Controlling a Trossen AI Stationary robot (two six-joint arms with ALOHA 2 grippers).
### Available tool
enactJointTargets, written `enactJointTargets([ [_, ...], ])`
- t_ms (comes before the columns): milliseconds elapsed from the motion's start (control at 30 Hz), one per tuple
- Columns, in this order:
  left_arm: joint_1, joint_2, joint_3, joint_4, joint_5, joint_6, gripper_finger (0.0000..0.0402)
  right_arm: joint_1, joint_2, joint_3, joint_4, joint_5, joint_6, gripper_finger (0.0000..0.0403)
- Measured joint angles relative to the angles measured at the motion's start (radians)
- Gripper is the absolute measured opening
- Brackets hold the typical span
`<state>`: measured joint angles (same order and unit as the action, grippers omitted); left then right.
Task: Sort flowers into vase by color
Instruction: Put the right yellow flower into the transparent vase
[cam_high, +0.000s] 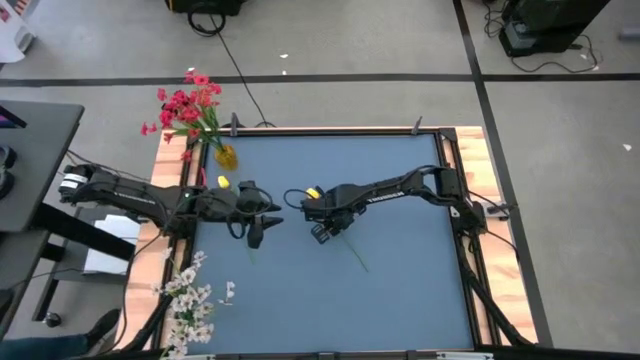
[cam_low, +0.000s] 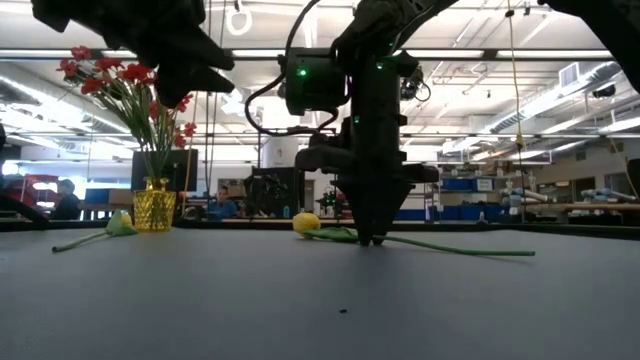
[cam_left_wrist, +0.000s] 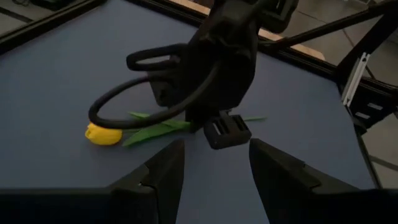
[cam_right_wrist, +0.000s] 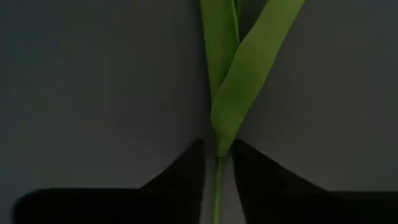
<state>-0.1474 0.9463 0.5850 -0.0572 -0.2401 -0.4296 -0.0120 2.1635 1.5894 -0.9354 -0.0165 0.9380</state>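
Observation:
A yellow tulip lies flat on the blue table (cam_high: 400, 300), with its head (cam_high: 313, 192) toward the far side and its stem (cam_high: 355, 255) running near-right. My right gripper (cam_right_wrist: 219, 174) points straight down over it. Its open fingers stand close on either side of the stem (cam_right_wrist: 217, 186), just below the leaf base (cam_right_wrist: 224, 134), and its tips are at table level (cam_low: 372, 238). My left gripper (cam_left_wrist: 214, 180) hovers open just left of it (cam_high: 260, 225), holding nothing. Red flowers (cam_high: 187, 105) stand in a yellow vase (cam_high: 227, 157) at the far left.
A second yellow tulip (cam_high: 224, 182) lies on the table beside the vase. White flowers (cam_high: 190, 298) lie at the table's near left corner. The two grippers are close together at mid-table. The table's right half is bare blue surface.

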Motion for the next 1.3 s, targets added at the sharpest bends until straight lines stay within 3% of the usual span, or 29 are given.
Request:
enactJointTargets([
  [200,0.000,-0.018,-0.004,-0.055,0.001,-0.006,0.0185,0.002,0.000,-0.001,0.013,0.008,0.039,0.0012],
  [400,0.000,-0.110,-0.004,-0.101,0.011,-0.015,0.0185,0.017,-0.009,-0.005,0.060,0.034,0.126,0.0019],
  [700,0.001,-0.259,-0.003,-0.271,0.011,-0.025,0.0185,0.046,-0.084,-0.003,0.392,0.181,0.186,0.0005],
  [933,0.001,-0.280,-0.004,-0.295,0.008,-0.048,0.0185,0.088,-0.145,-0.003,0.572,0.346,0.090,0.0004],
  [1300,0.000,-0.285,-0.003,-0.146,0.000,-0.023,0.0185,0.149,-0.187,-0.002,0.786,0.438,-0.214,0.0003],
])
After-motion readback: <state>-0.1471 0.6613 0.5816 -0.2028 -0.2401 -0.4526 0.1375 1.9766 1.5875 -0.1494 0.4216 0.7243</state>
